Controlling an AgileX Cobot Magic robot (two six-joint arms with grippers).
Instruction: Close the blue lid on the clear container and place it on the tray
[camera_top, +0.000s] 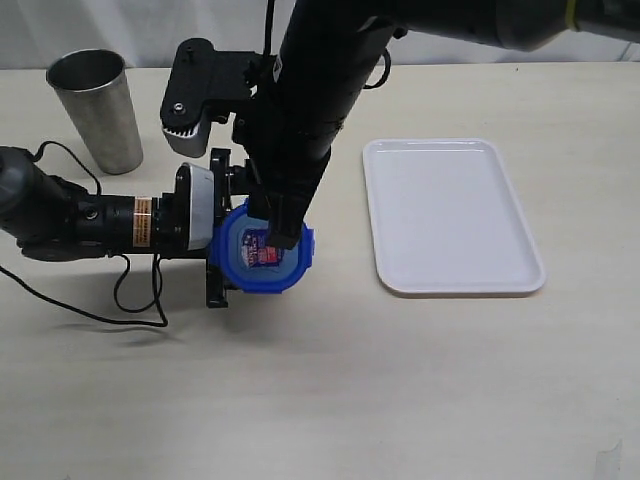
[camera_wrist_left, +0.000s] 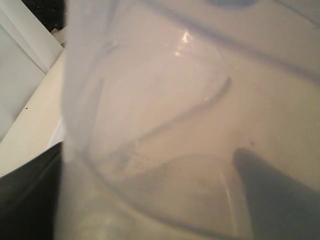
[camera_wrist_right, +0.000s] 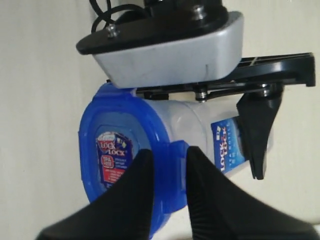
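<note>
Right wrist view: read "LOCK & LOCK" on the red-and-blue sticker (camera_wrist_right: 112, 160) atop the blue lid (camera_wrist_right: 92, 135), the finer print beneath too small to make out. Read the same brand again in white letters on a blue label (camera_wrist_right: 227, 145) along the wall of the clear container (camera_wrist_right: 200, 125). Found the lid seated over the container's mouth. Saw the right gripper (camera_wrist_right: 167, 150) with its two black fingers drawn near each other, tips at the lid's edge and one blue flap showing in the narrow gap; could not tell whether pinching that flap or merely pressing on it. Saw the left gripper (camera_top: 228, 232) clasped about the container below the lid, one black finger (camera_wrist_right: 255, 135) flat against the labelled wall. Left wrist view: filled almost wholly by the translucent wall, dark fingers at either side. Exterior view: found container and lid left of the tray (camera_top: 455, 215), apart from it and not on it; could not tell whether resting on the table (camera_top: 400, 400) or held just above. Noted a grey metal cup (camera_top: 97, 110) upright at the far left, and an orange band (camera_top: 143, 222) on the left arm, its markings unreadable.
</note>
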